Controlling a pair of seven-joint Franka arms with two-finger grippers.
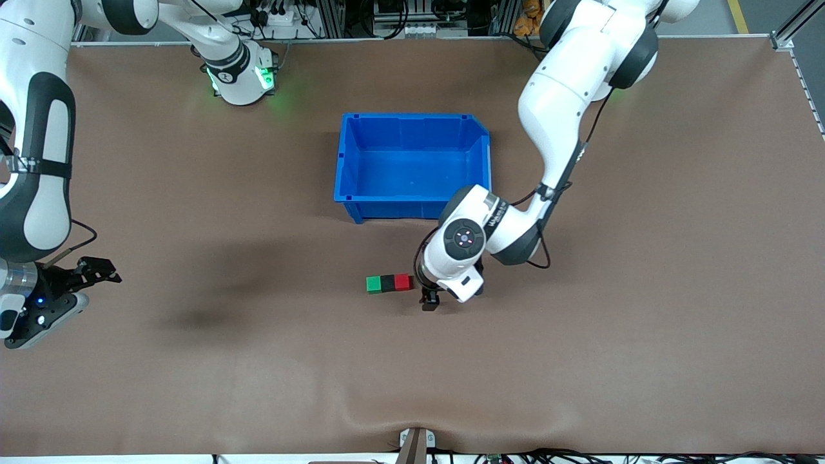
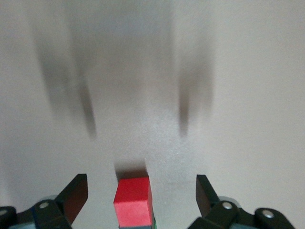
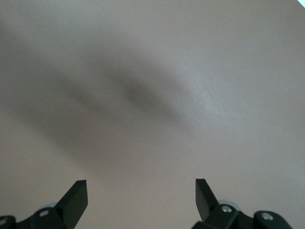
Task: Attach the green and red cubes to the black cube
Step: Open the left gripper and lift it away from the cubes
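while the green cube, black cube and red cube sit touching in a row on the table, nearer the camera than the blue bin, the left gripper is just beside the red end, toward the left arm's end, fingers spread wide with nothing in them. right gripper waits over the right arm's end of the table, fingers spread apart too.
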